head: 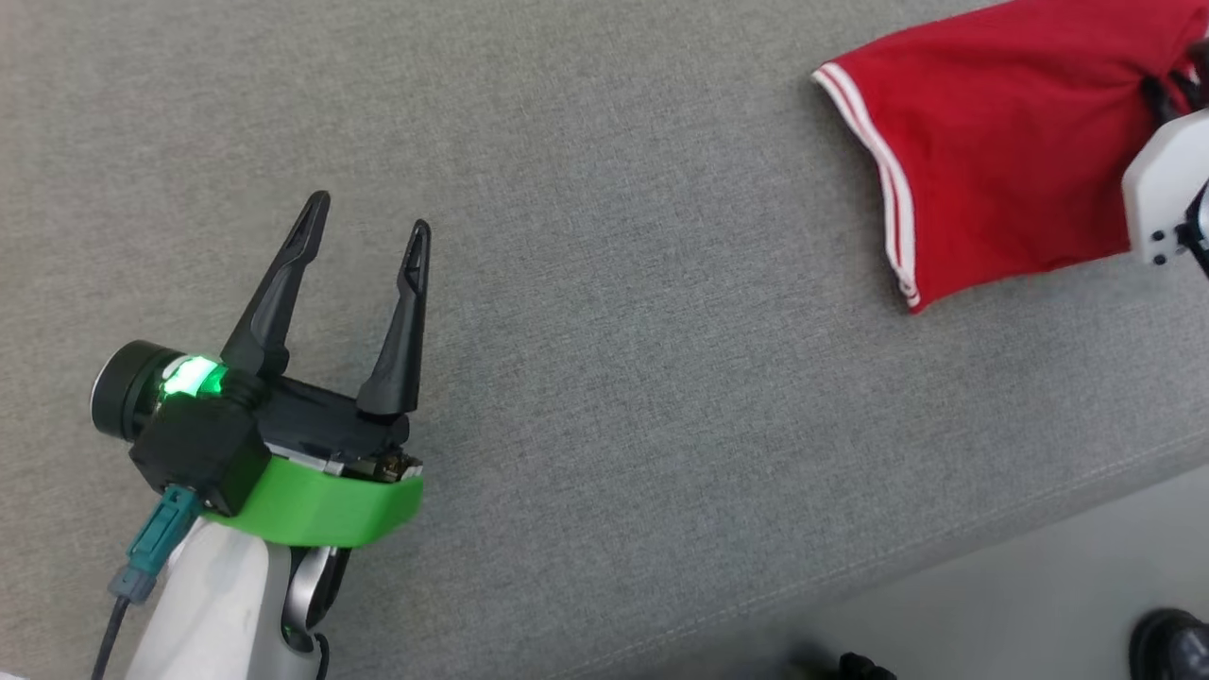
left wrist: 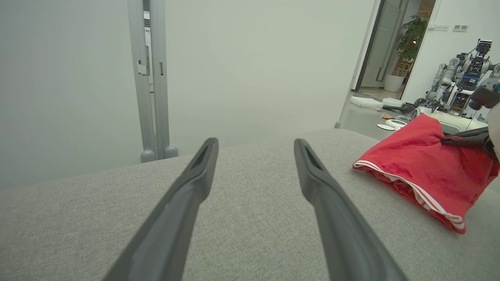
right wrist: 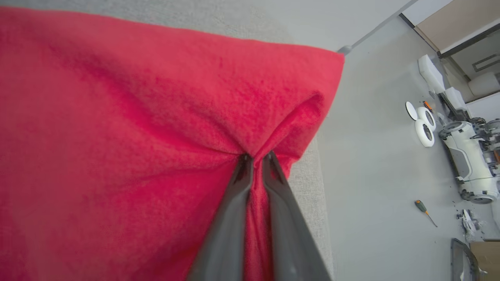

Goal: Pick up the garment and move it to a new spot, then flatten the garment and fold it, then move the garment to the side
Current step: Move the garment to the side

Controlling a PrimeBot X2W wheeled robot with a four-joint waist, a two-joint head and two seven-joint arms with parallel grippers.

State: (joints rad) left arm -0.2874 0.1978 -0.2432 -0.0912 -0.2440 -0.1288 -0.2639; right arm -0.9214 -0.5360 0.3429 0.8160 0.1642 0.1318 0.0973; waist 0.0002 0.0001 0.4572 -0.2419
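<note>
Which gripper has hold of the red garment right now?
The right gripper, pinched shut on a fold of the garment. The left gripper stands open over the bare grey surface, apart from it.

A broad cushioned surface (head: 661, 397) covered in grey woven cloth carries everything here. A red garment (head: 1001, 142) with white stripes along its hem lies near one end, the striped hem resting on the cloth and part of it bunched upward. A stitched seam (head: 945, 543) runs along the near edge.
</note>
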